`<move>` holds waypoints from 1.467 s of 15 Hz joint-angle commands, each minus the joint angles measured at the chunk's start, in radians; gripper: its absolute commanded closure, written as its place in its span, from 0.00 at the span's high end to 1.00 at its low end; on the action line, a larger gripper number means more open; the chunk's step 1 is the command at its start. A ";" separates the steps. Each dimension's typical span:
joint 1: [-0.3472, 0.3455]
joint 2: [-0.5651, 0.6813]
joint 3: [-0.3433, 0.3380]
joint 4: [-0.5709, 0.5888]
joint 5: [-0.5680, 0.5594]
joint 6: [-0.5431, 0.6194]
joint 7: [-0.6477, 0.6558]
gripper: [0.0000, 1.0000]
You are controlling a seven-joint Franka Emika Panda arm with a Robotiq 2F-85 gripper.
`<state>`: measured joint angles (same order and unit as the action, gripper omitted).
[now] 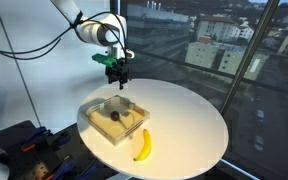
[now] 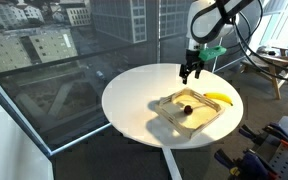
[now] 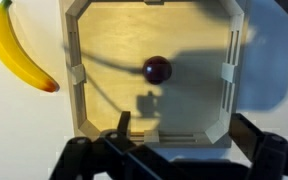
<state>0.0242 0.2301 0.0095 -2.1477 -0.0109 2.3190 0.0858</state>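
The gripper (image 1: 119,76) hangs with its jaws spread wide and holding nothing, above the far edge of a shallow wooden tray (image 1: 134,103) that sits near the edge of the round white table (image 1: 196,120). The tray is close to square with no marked long axis; in the wrist view its walls (image 3: 69,70) run square to the picture, and a small dark round fruit (image 3: 156,69) lies loose on its floor, clear of every wall and pointing no way. Left of the tray there, apart from it, a banana (image 3: 14,50) lies with its long axis roughly along the left wall, its darker tip toward the gripper.
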 commanded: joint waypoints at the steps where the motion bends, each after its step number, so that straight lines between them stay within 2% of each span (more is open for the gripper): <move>1: 0.010 -0.004 -0.009 -0.006 -0.027 0.018 0.035 1.00; 2: 0.001 0.004 -0.002 0.001 0.000 0.002 0.003 1.00; 22: 0.004 0.007 -0.003 -0.004 -0.006 0.016 0.009 1.00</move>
<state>0.0243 0.2391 0.0093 -2.1481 -0.0114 2.3245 0.0896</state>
